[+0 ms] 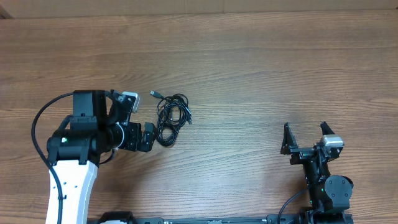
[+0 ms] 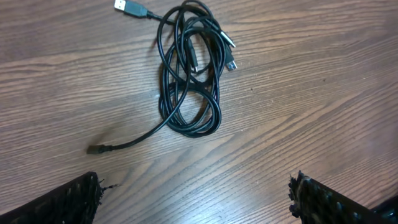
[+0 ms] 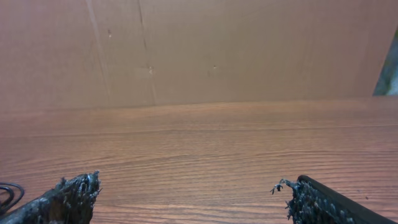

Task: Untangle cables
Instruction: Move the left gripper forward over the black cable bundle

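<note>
Table (image 1: 261,56): brown wood-grain top, grain running side to side, surface matt and unmarked. Backdrop: a plain brown panel (image 3: 217,50) stands along the table's far edge (cardboard by the look of it, with faint vertical creases). A grey-green sliver (image 3: 389,74) shows past its right end; it cannot be identified. Lighting even, shadows soft.

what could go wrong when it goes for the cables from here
1. The cables lie in one tight coil. If the open left claw closes on its middle, it would likely pinch several strands and lift the whole knot.
2. The right claw sits far off, so nothing pins the coil. A pull on the loose plug may just drag everything along the table.
</note>
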`<action>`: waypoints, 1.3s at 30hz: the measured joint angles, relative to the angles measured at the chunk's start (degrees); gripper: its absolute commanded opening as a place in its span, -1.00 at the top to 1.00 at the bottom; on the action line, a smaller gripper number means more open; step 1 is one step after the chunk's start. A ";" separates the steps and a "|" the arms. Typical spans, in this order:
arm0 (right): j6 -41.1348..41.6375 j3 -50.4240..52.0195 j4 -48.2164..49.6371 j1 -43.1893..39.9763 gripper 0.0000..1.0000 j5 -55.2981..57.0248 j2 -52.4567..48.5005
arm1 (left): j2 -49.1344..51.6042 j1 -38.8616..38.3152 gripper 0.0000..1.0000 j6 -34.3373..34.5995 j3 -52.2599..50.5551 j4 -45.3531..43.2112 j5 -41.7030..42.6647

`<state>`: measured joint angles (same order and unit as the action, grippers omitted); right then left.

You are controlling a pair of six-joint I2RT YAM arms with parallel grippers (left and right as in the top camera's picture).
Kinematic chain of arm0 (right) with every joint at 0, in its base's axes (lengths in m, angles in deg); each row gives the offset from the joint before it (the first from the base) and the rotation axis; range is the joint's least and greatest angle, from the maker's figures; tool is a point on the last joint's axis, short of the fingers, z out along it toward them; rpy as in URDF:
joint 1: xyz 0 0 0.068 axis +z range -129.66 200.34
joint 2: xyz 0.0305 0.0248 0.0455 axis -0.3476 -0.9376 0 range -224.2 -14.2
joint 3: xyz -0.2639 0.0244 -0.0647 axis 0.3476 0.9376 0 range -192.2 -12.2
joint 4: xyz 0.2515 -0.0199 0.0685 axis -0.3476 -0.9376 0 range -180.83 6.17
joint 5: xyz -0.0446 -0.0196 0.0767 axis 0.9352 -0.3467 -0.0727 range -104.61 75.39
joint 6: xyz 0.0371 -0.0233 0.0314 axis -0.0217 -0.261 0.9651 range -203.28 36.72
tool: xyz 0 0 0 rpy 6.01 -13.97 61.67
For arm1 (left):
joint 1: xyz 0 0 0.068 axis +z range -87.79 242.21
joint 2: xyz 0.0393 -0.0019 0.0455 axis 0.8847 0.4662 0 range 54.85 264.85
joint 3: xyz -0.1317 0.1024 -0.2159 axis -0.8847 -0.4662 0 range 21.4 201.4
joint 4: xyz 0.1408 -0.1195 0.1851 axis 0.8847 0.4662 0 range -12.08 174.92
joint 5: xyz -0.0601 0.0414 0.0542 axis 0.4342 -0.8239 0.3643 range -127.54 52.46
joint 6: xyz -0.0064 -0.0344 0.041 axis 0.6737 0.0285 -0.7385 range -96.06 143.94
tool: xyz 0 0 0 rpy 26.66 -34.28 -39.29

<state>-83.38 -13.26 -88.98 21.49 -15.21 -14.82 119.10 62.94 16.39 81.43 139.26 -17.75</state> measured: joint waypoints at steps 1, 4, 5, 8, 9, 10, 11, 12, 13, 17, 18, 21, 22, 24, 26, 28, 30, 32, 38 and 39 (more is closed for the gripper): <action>0.02 0.00 0.02 0.00 -1.00 0.00 0.00 | 0.52 0.00 -0.99 0.00 0.00 0.00 0.00; 0.07 0.00 0.02 0.00 -1.00 0.00 0.00 | 1.25 0.00 -0.99 0.00 0.00 -0.04 0.00; 0.04 0.00 0.02 0.00 -1.00 0.00 0.00 | 1.29 0.00 -0.99 0.00 0.00 -0.07 0.00; 0.04 0.00 -0.02 0.00 -1.00 0.00 0.00 | 1.29 0.00 -0.99 0.00 0.00 -0.31 0.00; 0.02 0.00 0.02 0.00 -1.00 0.02 0.00 | 1.29 0.00 -0.99 0.00 0.00 -0.42 0.00; 0.02 0.00 0.00 0.00 -1.00 0.00 0.00 | 1.29 0.00 -0.99 0.00 0.00 -0.48 0.02; 0.04 0.00 0.00 0.00 -1.00 0.00 0.00 | 1.29 0.00 -0.99 0.00 0.00 -0.52 0.00; 0.04 0.00 0.04 0.00 -1.00 0.00 0.00 | 1.29 0.00 -0.99 0.00 0.00 -0.70 0.02; 0.02 0.00 0.00 0.00 -1.00 0.00 0.00 | 1.29 0.00 -0.99 0.00 0.00 -0.92 0.02; 0.02 0.00 0.00 0.00 -1.00 0.00 0.00 | 1.29 0.00 -0.99 -0.13 0.00 -2.25 0.02; 0.02 0.00 0.00 0.00 -1.00 -0.02 0.00 | 1.29 0.00 -0.99 -0.15 0.00 -2.43 0.04; 0.02 0.00 0.02 0.00 -1.00 0.00 0.00 | 1.36 0.00 -0.99 -0.15 0.00 -2.62 0.20; 0.02 0.00 0.00 0.00 -1.00 0.00 0.00 | 1.44 0.00 -0.99 -0.15 0.00 -2.62 0.20; 0.02 0.00 -0.02 0.00 -1.00 0.00 0.00 | 1.95 0.00 -0.99 -0.15 0.02 -2.64 0.20; 0.04 0.00 0.00 0.00 -1.00 0.00 0.00 | 2.86 0.00 -0.99 -0.15 0.02 -2.71 0.20; 0.04 0.00 0.00 0.00 -1.00 -0.02 0.00 | 3.65 0.00 -0.99 -0.15 0.02 -3.30 0.22; 0.04 0.00 0.02 0.00 -1.00 0.00 0.00 | 4.37 0.00 -0.99 -0.15 0.02 -3.54 0.61; 0.00 0.00 0.00 0.02 -1.00 0.00 0.00 | 5.11 0.00 -0.99 -0.15 0.02 -3.52 1.09; 0.02 0.00 0.00 0.00 -1.00 -0.02 0.00 | 6.08 0.00 -0.99 -0.15 0.02 -4.35 1.51; 0.04 0.00 0.00 0.00 -1.00 0.00 0.00 | 6.08 0.00 -0.99 -0.15 0.02 -4.37 1.55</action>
<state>-83.33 -13.26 -88.98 21.49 -15.21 -14.82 125.17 62.94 16.24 81.45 134.89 -16.19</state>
